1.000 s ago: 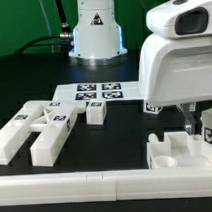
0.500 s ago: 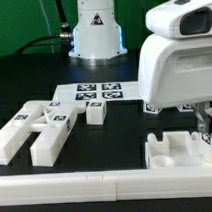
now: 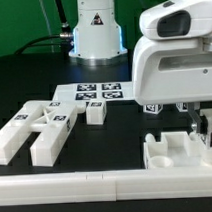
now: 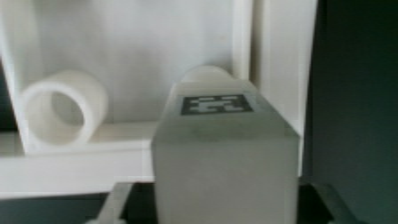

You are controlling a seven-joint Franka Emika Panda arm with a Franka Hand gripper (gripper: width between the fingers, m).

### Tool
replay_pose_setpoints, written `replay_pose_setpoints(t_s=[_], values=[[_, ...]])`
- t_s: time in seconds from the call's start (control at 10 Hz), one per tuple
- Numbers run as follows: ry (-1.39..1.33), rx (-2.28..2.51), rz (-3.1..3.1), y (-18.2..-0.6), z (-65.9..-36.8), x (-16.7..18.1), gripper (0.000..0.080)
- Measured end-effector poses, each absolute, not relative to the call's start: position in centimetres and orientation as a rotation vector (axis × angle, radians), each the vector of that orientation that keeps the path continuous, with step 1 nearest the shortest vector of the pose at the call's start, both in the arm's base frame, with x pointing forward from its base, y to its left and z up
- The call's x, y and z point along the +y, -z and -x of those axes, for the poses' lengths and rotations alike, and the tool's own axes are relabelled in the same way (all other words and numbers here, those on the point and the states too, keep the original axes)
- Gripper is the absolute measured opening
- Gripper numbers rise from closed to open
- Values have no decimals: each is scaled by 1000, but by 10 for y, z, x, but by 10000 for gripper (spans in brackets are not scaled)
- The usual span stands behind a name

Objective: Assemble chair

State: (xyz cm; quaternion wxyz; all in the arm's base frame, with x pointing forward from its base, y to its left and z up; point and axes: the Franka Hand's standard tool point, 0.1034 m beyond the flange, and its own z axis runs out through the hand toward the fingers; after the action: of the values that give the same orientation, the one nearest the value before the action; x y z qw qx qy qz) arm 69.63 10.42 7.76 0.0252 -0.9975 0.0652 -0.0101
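My gripper [image 3: 203,123] hangs at the exterior view's right, over a chunky white chair part with walls and slots [image 3: 168,149]. It is shut on an upright white block [image 4: 222,140] that carries a square tag. The block fills the space between the dark fingers [image 4: 132,203]. Behind the block, the wrist view shows a white ring-shaped part [image 4: 59,110] inside the walled piece. Two long white blocks [image 3: 37,132] and a small tagged cube [image 3: 95,113] lie at the exterior view's left. The picture's right edge cuts off part of the held block in the exterior view.
The marker board [image 3: 93,93] lies flat in the middle, in front of the robot base [image 3: 96,34]. A long plain white rail [image 3: 97,180] runs along the near edge. A small tagged piece [image 3: 151,108] sits just beside the arm.
The jaws were wide a second ago and have closed on the tagged block. The arm has shifted slightly toward the exterior view's left.
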Motion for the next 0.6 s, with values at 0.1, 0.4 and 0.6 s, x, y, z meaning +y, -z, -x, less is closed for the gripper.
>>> replay_pose_setpoints(t_s=[0.1,0.4,0.6], values=[[20,403,3065,-77,-697,105,288],[-22,806,2975,-76,-697,103,289],[-28,997,2919,-76,-697,103,289]])
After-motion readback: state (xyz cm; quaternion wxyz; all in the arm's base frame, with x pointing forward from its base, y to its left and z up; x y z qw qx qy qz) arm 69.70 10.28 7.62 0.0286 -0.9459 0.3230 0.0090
